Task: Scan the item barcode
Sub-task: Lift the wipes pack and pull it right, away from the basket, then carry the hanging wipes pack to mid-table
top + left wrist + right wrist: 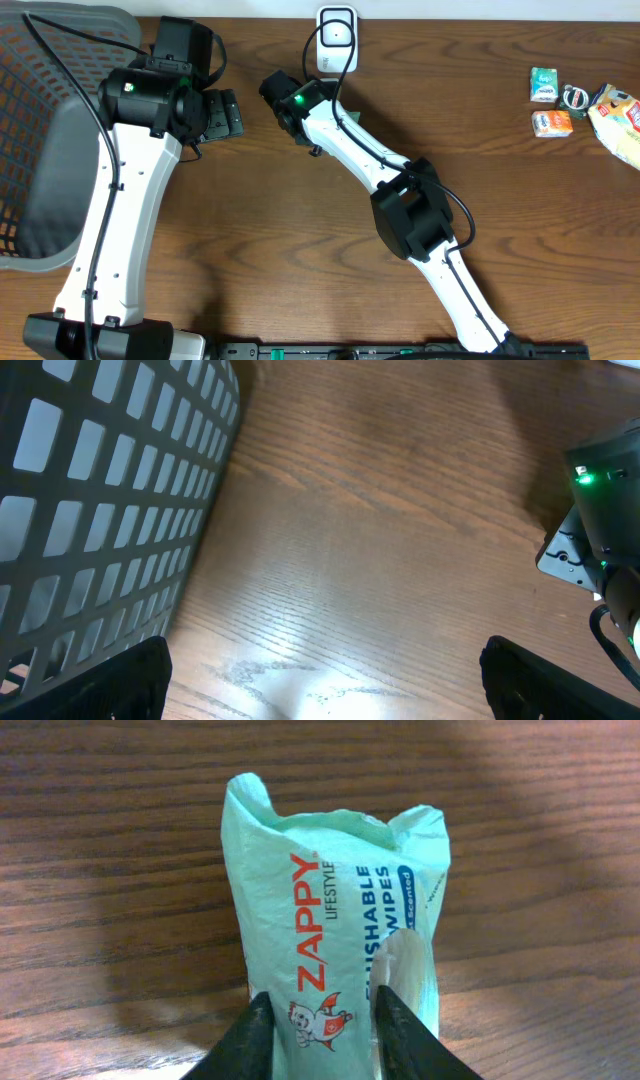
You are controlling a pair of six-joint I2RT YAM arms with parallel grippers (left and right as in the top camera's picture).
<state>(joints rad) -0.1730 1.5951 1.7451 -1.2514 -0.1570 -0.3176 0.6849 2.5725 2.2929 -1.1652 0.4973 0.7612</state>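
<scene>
The right fingers (252, 1038) clench the wipes pack (330, 900) at 12 o'clock on the surface (260, 250), near the scanner (337, 40). The left fingers (110, 685) are released. Grip firmly, then turn the hidden barcode scannerward.

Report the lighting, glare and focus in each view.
Overhead: even light, sharp throughout, soft shadows on the table. Left wrist: whitish glare on the wood at bottom centre; the basket, up close, looks soft. Right wrist: wipes pack crisp, print legible, a shadow to its left; dark fingers at the bottom edge slightly blurred.
</scene>
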